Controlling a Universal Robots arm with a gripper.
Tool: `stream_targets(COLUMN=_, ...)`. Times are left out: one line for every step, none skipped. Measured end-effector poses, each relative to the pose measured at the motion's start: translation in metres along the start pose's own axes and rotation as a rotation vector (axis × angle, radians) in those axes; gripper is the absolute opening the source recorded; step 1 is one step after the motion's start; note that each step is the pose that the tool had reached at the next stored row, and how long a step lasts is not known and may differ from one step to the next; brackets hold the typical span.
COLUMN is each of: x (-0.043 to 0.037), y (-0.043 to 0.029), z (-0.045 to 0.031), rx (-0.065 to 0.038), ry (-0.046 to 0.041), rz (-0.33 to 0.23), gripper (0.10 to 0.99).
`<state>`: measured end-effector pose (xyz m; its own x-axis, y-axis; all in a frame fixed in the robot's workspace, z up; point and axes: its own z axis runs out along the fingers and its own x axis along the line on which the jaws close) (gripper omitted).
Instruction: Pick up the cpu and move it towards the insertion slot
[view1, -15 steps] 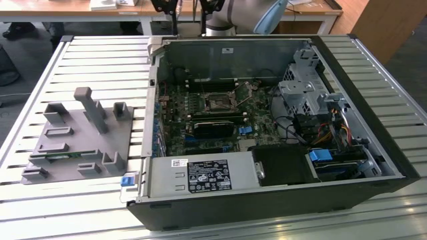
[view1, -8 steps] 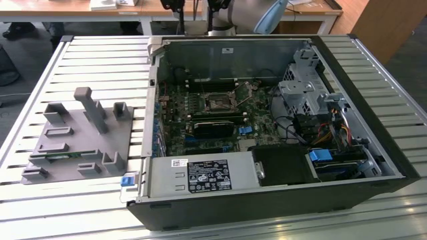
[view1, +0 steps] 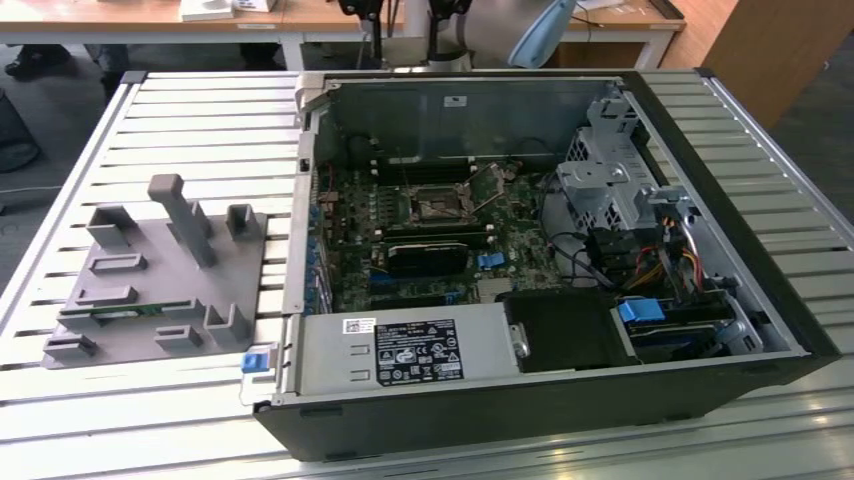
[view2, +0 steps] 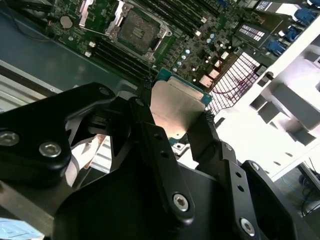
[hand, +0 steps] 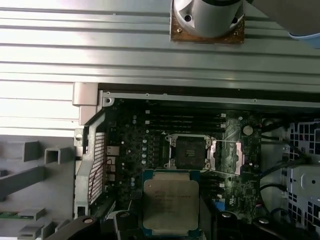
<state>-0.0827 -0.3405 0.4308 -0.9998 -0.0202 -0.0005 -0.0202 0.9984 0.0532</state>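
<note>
The gripper (view2: 177, 117) is squeezing the chip (view2: 176, 107) between its two black fingers (view2: 150, 135) and holding it up in the air over the open computer case (view1: 747, 300). In the first wrist view, the chip (hand: 170, 201) is hanging just beside the square socket (hand: 189, 151) on the green board (hand: 150, 145). The grey tray (view1: 134, 300) is sitting on the slatted table (view1: 200, 110) next to the case.

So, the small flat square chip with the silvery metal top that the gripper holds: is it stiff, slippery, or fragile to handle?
The small flat square chip with the silvery metal top looks rigid: it lies flat between the black gripper fingers, with no sag. Its smooth, shiny lid suggests it may slip, since it seems pinched only at two edges. Being thin, it is probably light, and likely fragile if knocked.
</note>
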Motion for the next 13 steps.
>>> stream_targets(x=-0.0016, y=0.0007, z=0.0001, rx=0.000, ry=0.0000, rz=0.000, gripper=0.537)
stream_targets(x=-0.0031, y=0.0014, z=0.0002, rx=-0.001, ry=0.0000, rz=0.000, gripper=0.537)
stream_targets(x=-0.0047, y=0.0021, z=0.0002, rx=-0.001, ry=0.0001, rz=0.000, gripper=0.537)
stream_targets(x=-0.0062, y=0.0027, z=0.0003, rx=-0.001, ry=0.0001, rz=0.000, gripper=0.537)
stream_targets(x=-0.0078, y=0.0033, z=0.0004, rx=-0.001, ry=0.0000, rz=0.000, gripper=0.537)
stream_targets(x=-0.0095, y=0.0039, z=0.0006, rx=-0.002, ry=0.0000, rz=0.000, gripper=0.537)
stream_targets(x=-0.0111, y=0.0046, z=0.0007, rx=-0.002, ry=0.0000, rz=0.000, gripper=0.537)
stream_targets(x=-0.0127, y=0.0053, z=0.0007, rx=-0.002, ry=0.0000, rz=0.000, gripper=0.537)
stream_targets(x=-0.0141, y=0.0059, z=0.0008, rx=-0.003, ry=-0.0001, rz=0.000, gripper=0.537)
stream_targets(x=-0.0156, y=0.0065, z=0.0009, rx=-0.003, ry=0.0000, rz=0.000, gripper=0.537)
stream_targets(x=-0.0170, y=0.0072, z=0.0010, rx=-0.003, ry=0.0000, rz=0.000, gripper=0.537)
stream_targets(x=-0.0185, y=0.0078, z=0.0011, rx=-0.003, ry=0.0000, rz=0.000, gripper=0.537)
stream_targets(x=-0.0200, y=0.0086, z=0.0012, rx=-0.003, ry=0.0000, rz=0.000, gripper=0.537)
